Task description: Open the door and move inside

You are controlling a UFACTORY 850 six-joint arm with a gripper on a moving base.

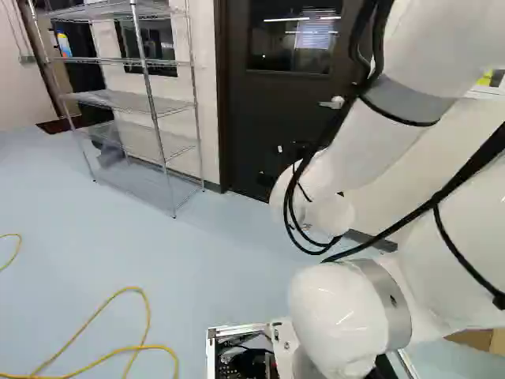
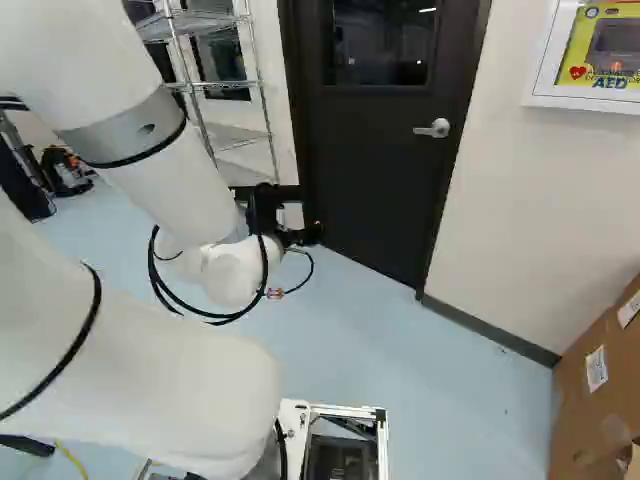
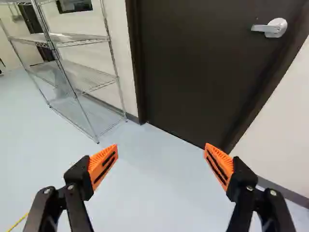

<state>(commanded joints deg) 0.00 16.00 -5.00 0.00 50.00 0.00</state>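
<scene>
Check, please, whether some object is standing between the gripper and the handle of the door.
Nothing visible stands between the open gripper and the door handle. The wire shelf stands beside the door, on the side away from the handle, so it does not seem to block the way.

Has pale blue floor (image 1: 221, 268), wire shelving (image 1: 118, 100) and a dark window (image 1: 162, 39) upper left in the left base view, white wall (image 2: 550, 200) and cardboard (image 2: 578, 410) along the right base view's right side.
</scene>
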